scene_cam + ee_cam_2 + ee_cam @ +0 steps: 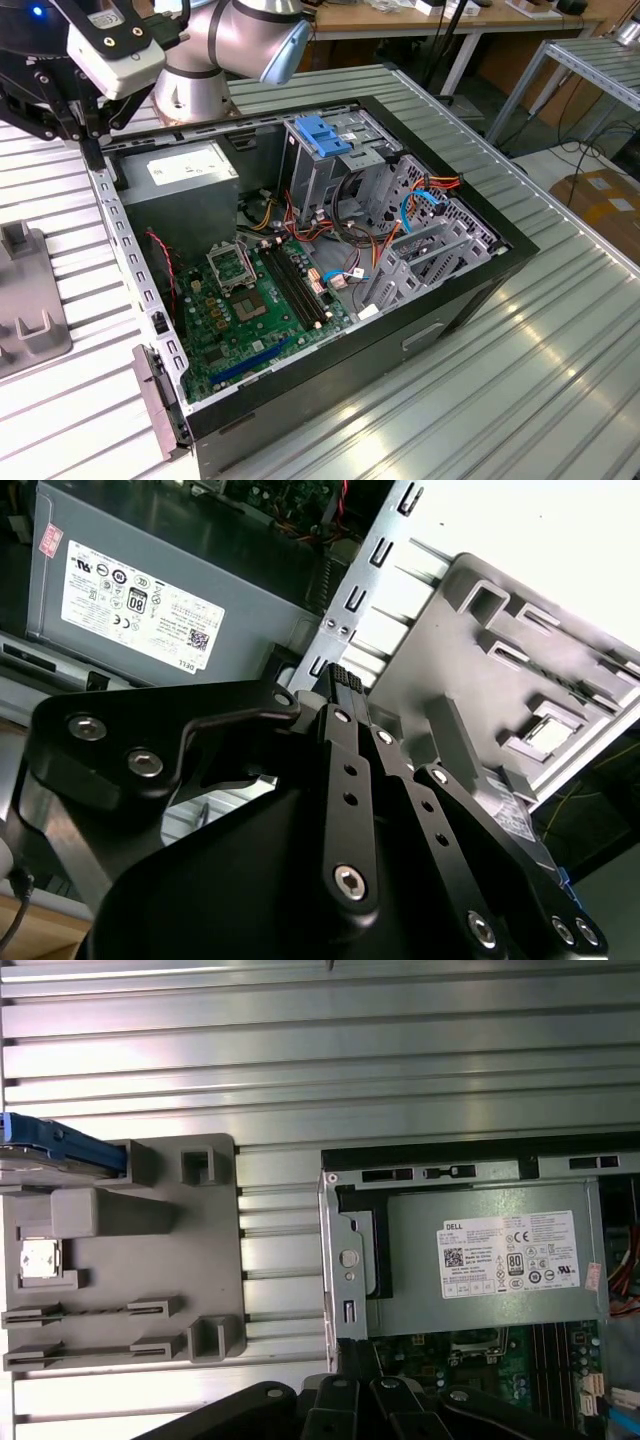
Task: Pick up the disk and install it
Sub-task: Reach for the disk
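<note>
Over the case (450,290) rim beside the power supply (480,1260), the gripper (88,140) hangs, jaws seemingly pressed together on nothing. We note the disk (60,1150) at the grey holder's (150,1260) corner farthest from the case, well apart from the jaws. Its long axis seems to follow the table's (300,1040) ribs.

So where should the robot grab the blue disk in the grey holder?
Probably the disk by its blue frame, pinched across its thin width, coming from above. In the first wrist view it seems to stand on edge in a slot at a corner of the grey holder, with its narrow top edge free. Part of it is cut off.
</note>
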You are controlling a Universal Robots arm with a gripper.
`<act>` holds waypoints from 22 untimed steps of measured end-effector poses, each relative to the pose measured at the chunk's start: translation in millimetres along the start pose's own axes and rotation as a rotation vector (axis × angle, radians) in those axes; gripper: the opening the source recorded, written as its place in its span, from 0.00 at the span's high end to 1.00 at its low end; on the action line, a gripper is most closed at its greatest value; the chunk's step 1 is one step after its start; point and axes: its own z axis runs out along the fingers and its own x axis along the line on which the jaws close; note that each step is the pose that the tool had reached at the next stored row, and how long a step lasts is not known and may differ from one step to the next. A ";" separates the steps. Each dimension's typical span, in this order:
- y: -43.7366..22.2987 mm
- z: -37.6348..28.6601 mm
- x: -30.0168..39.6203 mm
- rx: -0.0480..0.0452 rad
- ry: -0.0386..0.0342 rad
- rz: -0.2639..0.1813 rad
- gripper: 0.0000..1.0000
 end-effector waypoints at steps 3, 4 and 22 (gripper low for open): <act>-0.1 0.0 1.2 0.0000 0.0000 0.000 0.90; -0.1 0.0 1.4 0.0000 0.0000 0.000 0.90; -0.7 -0.2 9.0 0.0000 0.0000 0.000 0.90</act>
